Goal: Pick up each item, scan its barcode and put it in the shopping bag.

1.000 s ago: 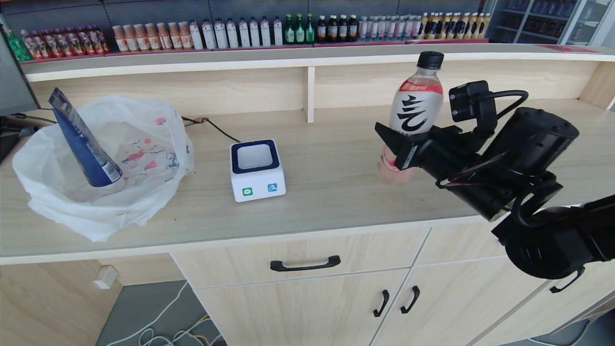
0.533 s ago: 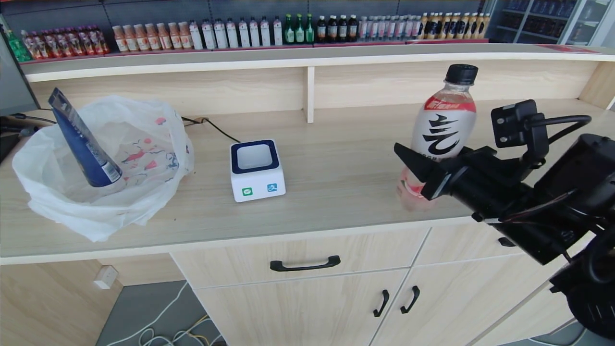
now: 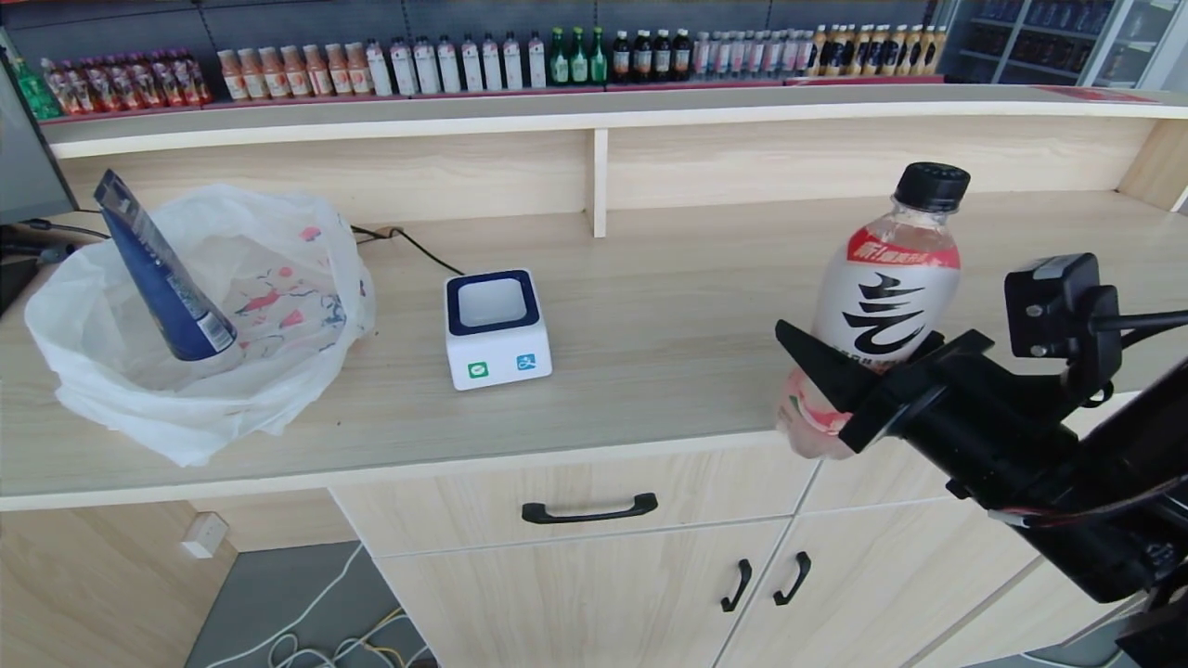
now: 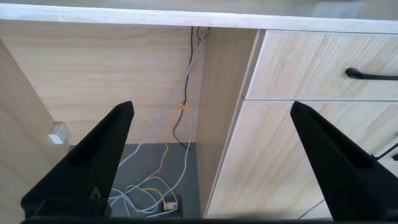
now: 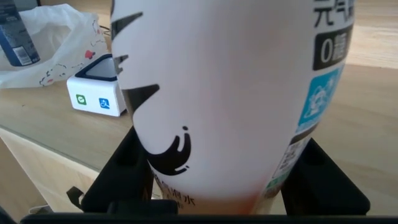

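Now, the head view first. The bottle (image 3: 882, 297) is in a new spot. A second ago it was farther back over the counter (image 3: 650, 306). It has since come toward the robot and a bit to the right, and it shows in front of the counter's front edge. It leans to the right the whole way. The right gripper (image 3: 872, 371) is clamped on its lower half, one finger on each side. The scanner (image 3: 494, 327) and the bag (image 3: 278, 278) have not moved, and a blue tube (image 3: 162, 274) leans in the bag.

Next, the left wrist view. The left gripper (image 4: 211, 109) hangs low in front of the cupboard, with its fingers wide apart and nothing between them (it looks like it is waiting).

Last, the right wrist view. The bottle is very close, with dark fingers hugging its sides. The scanner and the bag sit well off behind it.

So I think the pick-up is done, but the scan is not. The bottle is now farther from the scanner, so it must go back left to reach the scanner window. I cannot tell where its barcode is.
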